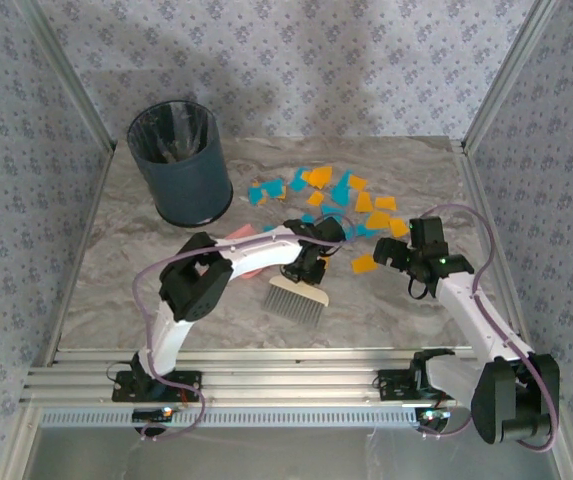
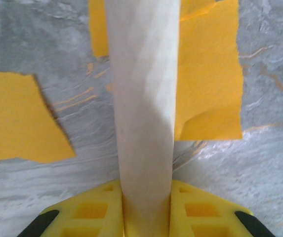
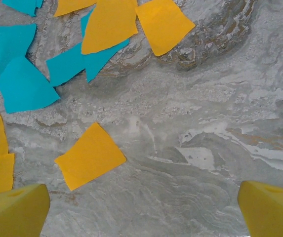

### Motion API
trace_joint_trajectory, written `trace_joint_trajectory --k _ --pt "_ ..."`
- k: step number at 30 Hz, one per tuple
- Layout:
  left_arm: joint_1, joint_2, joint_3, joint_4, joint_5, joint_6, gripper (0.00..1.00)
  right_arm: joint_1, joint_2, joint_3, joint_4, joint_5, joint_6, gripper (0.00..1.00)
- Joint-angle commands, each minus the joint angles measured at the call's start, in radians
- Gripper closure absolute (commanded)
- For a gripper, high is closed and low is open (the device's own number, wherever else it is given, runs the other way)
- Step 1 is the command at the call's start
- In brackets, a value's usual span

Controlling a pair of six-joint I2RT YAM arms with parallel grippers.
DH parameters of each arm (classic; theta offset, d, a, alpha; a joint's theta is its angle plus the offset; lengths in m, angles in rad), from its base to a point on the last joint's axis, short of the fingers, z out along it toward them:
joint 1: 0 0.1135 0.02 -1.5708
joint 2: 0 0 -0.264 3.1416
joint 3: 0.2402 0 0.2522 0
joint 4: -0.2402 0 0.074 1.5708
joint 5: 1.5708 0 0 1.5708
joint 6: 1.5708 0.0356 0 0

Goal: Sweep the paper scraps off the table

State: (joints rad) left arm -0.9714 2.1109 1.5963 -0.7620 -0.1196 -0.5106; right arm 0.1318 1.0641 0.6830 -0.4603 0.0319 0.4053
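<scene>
**Teal, orange, grey marble**

The paper scraps (image 1: pixel 318 177) are teal-blue and orange-yellow, the table (image 1: pixel 136 270) grey-beige with marble veining. The bin (image 1: pixel 186 180) is dark blue, the brush (image 1: pixel 294 300) white, the dustpan (image 1: pixel 244 233) pink, the walls (image 1: pixel 296 60) blue-grey, flower-patterned.

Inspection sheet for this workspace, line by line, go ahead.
Surface: grey marble-patterned table, aluminium-framed.
Job's things: teal and orange paper scraps scattered centre-right; white-handled brush with pale bristles; pink dustpan, partly hidden; dark blue round bin far left.
Clutter: nothing seen.
Grippers: left gripper fingers shut on brush handle; right gripper open, hovering over scraps.
Cables: purple cables, loose loops.
Surroundings: blue-grey patterned wallpaper walls.
</scene>
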Motion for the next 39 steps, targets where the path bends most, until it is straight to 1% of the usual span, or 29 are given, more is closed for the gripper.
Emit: trace_joint_trajectory --k 1,6,10,14,18,23,26,29,39 --pt "-0.010 -0.130 -0.058 0.108 -0.064 0.129 0.79 -0.013 0.009 0.010 -0.006 -0.059 0.018 0.00" --pt "-0.011 -0.216 -0.157 0.265 -0.048 0.298 0.80 -0.037 0.020 0.009 0.030 -0.193 0.019 0.00" --pt "-0.008 -0.269 -0.222 0.373 0.025 0.431 0.80 -0.064 0.020 -0.004 0.082 -0.320 0.032 0.00" --pt "0.012 -0.292 -0.241 0.426 0.115 0.499 0.80 -0.082 0.021 -0.018 0.169 -0.466 0.038 0.04" --pt "0.031 -0.308 -0.246 0.456 0.180 0.535 0.80 -0.083 0.036 -0.029 0.265 -0.577 0.093 0.16" --pt "0.033 -0.328 -0.254 0.475 0.221 0.596 0.81 -0.063 0.088 -0.032 0.389 -0.690 0.170 0.34" --pt "0.035 -0.335 -0.253 0.481 0.227 0.613 0.81 -0.038 0.120 -0.016 0.407 -0.710 0.178 0.41" --pt "0.034 -0.336 -0.242 0.472 0.227 0.630 0.81 -0.014 0.140 -0.015 0.439 -0.719 0.186 0.44" --pt "0.034 -0.341 -0.235 0.481 0.244 0.657 0.81 0.026 0.183 0.002 0.483 -0.730 0.206 0.45"
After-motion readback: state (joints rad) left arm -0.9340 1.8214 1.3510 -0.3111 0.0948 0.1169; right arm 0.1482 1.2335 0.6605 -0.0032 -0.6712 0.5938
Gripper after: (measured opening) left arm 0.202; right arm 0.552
